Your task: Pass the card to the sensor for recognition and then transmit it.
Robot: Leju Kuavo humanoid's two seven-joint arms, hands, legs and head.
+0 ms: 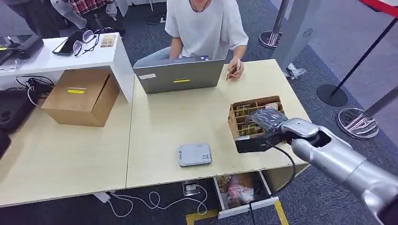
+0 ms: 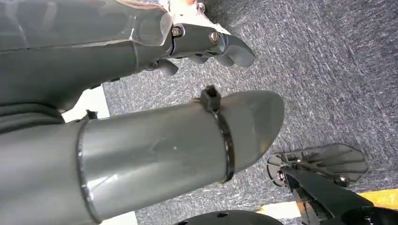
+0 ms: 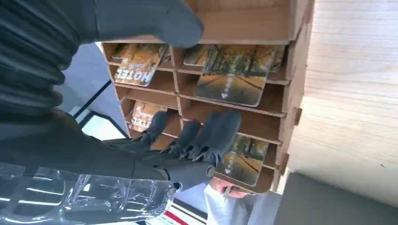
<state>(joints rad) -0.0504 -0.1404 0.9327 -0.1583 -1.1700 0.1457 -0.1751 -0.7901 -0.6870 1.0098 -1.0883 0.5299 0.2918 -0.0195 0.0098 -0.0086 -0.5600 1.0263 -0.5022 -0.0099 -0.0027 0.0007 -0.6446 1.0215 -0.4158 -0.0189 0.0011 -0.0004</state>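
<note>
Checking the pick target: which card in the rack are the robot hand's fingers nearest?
The card with the autumn road picture, right beside the dark fingers of the right robot hand; the others sit in slots further away.

Light wooden table [image 1: 159,117], white side shelf [image 1: 56,58], grey carpet floor [image 1: 324,61], stanchion bases [image 1: 357,123]

The table [image 1: 178,122] is surfaced in pale matt wood-grain laminate. The card rack [image 1: 234,123] is made of thin brown wooden board, and glossy printed cards [image 3: 233,75] are held in it. The right arm [image 1: 338,159] is clad in smooth silver metal.
</note>
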